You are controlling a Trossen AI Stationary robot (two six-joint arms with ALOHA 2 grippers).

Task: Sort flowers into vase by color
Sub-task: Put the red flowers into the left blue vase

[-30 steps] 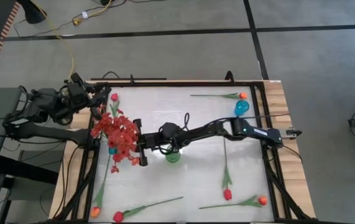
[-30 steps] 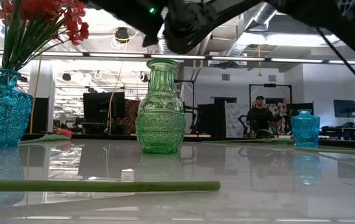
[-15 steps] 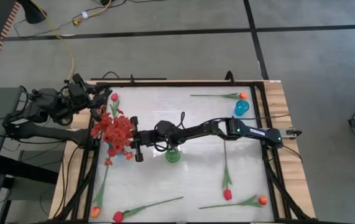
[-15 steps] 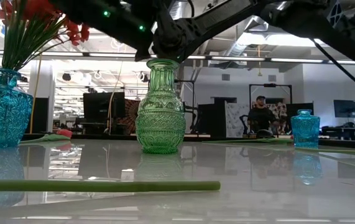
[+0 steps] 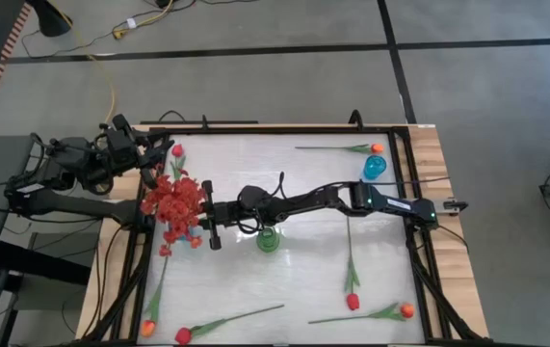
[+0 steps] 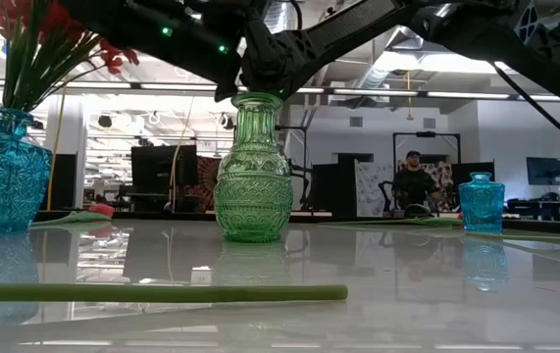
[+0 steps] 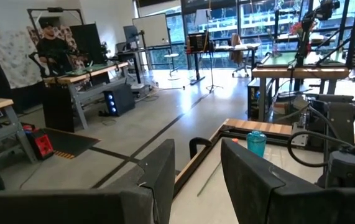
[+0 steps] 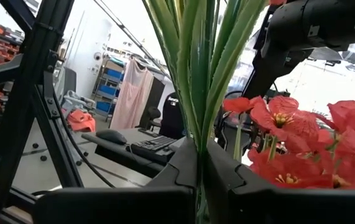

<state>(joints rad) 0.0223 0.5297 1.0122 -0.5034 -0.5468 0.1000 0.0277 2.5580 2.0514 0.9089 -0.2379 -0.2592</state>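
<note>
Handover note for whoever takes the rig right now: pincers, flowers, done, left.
Right pincer: shut on the stems of the red spray, reaching across the table to the big blue vase at the left side; the stems stand in that vase.
Left pincer: empty, fingers apart, parked at the table's far left corner.
Green vase mid-table and small blue vase far right: nothing seen in them.
Loose on the table: orange tulips; red tulips.
Done: red spray is in the vase, not yet released.
Left: release it, then sort the six tulips.
</note>
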